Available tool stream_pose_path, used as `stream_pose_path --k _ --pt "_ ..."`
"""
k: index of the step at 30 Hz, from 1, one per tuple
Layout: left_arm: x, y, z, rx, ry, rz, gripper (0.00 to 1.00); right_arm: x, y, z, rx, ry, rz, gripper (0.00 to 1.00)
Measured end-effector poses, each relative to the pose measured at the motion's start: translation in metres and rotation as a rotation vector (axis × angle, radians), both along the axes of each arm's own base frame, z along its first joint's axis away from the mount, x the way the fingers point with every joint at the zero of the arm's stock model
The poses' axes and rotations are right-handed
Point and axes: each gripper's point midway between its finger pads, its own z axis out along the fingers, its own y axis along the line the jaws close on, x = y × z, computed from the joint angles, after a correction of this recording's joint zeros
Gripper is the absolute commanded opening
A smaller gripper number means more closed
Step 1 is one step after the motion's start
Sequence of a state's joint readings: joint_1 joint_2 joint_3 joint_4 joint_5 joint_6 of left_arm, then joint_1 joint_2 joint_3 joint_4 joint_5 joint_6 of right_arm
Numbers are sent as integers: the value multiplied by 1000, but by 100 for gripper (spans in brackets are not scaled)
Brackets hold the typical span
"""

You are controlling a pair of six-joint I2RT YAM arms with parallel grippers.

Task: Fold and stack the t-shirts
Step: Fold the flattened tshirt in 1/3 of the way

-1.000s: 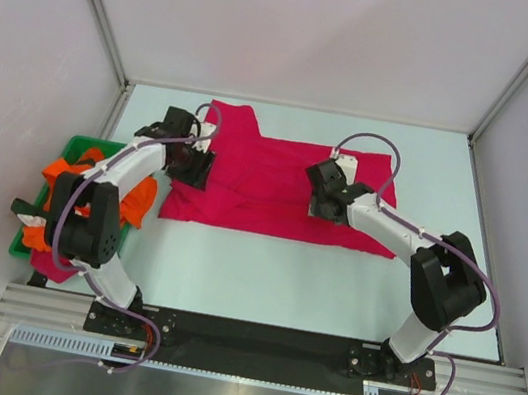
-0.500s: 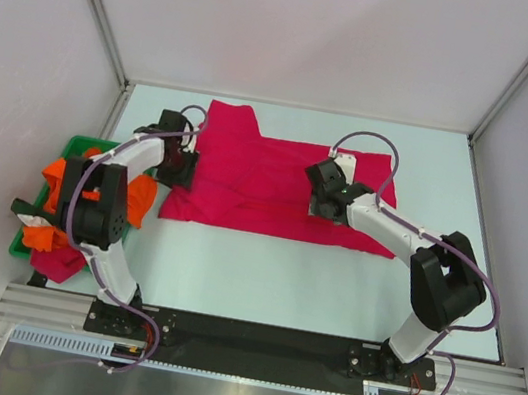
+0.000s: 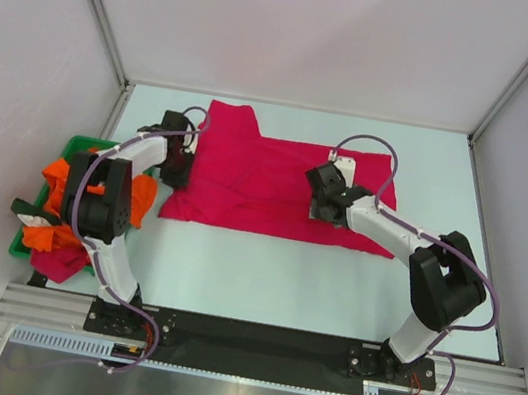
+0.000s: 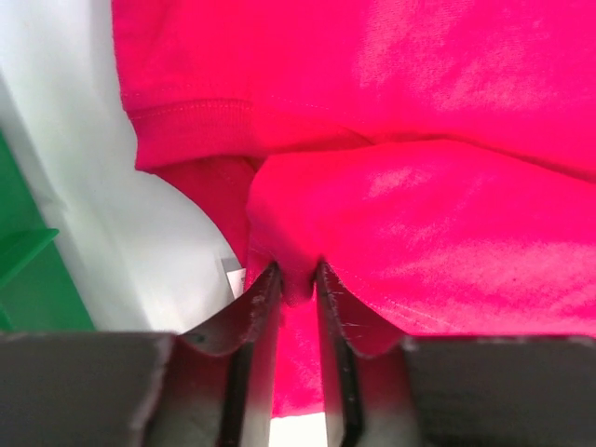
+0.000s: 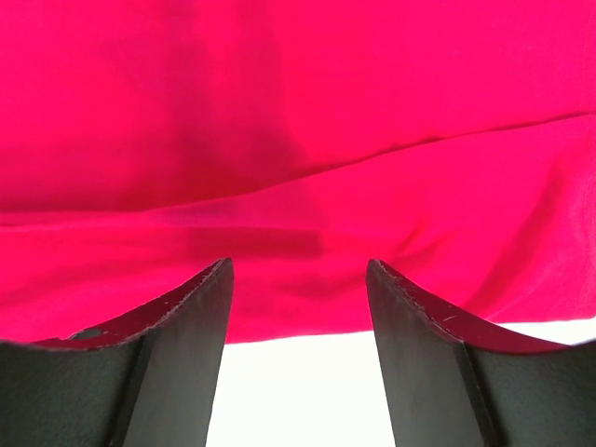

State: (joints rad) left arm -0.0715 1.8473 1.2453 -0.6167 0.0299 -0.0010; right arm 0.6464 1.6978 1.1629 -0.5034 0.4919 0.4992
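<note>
A crimson-pink t-shirt (image 3: 266, 183) lies spread flat across the back of the table, one sleeve pointing to the far side. At its left edge my left gripper (image 3: 180, 165) is shut on a small pinch of the cloth (image 4: 296, 289), which bunches up between the narrow jaws (image 4: 296, 277). My right gripper (image 3: 323, 207) is open and low over the shirt's near hem, right of centre. Between its fingers, pink cloth (image 5: 298, 186) lies ahead and bare table below, and nothing is held (image 5: 298, 270). Orange t-shirts (image 3: 67, 195) are heaped at the left.
A green plastic tray (image 3: 79, 142) at the table's left edge holds the orange heap, and a dark pink cloth (image 3: 55, 264) hangs over its near end. The tray's corner (image 4: 28, 270) shows left of the left gripper. White walls enclose the table.
My left gripper has slid left from over the shirt to its left edge and closed on a pinch of cloth. The right arm has stayed put.
</note>
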Motion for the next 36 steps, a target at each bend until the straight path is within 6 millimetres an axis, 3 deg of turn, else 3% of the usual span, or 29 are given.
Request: stream_pose_path --k 14,20,28,33,36 --pt "10 -1 28 -6 -82 2 10 -8 4 -6 0 14 9 62" --pt "37 -3 49 -13 -149 8 1 -8 4 -6 -1 14 9 60" --pt "98 -8 71 -26 -241 15 3 -10 2 -10 -7 22 10 60" --pt "123 -14 60 -26 -233 8 11 -12 0 -12 -13 28 9 60" --pt "134 -18 49 -25 -219 3 24 -12 0 -12 -13 28 10 60"
